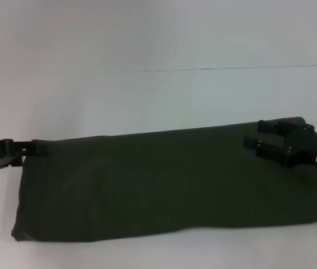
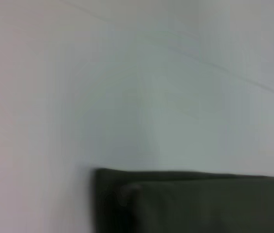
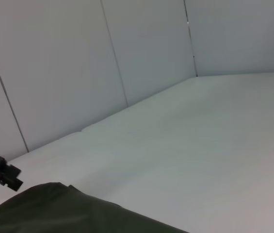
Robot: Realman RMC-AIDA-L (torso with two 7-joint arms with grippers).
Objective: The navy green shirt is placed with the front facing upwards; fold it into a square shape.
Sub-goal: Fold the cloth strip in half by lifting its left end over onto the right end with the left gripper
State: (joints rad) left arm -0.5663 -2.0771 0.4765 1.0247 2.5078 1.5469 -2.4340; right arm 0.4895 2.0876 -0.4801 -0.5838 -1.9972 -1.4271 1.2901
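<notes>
The navy green shirt [image 1: 164, 185] lies as a long dark olive band across the white table, its plain side up, with a rounded fold along the near edge. No lettering shows on the shirt. My left gripper [image 1: 35, 149] sits at the shirt's far left corner, just above the cloth. My right gripper [image 1: 263, 135] rests over the far right corner, its two black fingers [image 1: 270, 145] apart with green cloth showing between them. The left wrist view shows a corner of the shirt [image 2: 190, 204]. The right wrist view shows the shirt's edge [image 3: 54, 208] and the left gripper [image 3: 1, 171] farther off.
The white table [image 1: 147, 101] stretches beyond the shirt to a pale panelled wall [image 3: 78, 63]. A thin seam line [image 1: 237, 69] runs across the far table. The shirt's right end runs out of the head view.
</notes>
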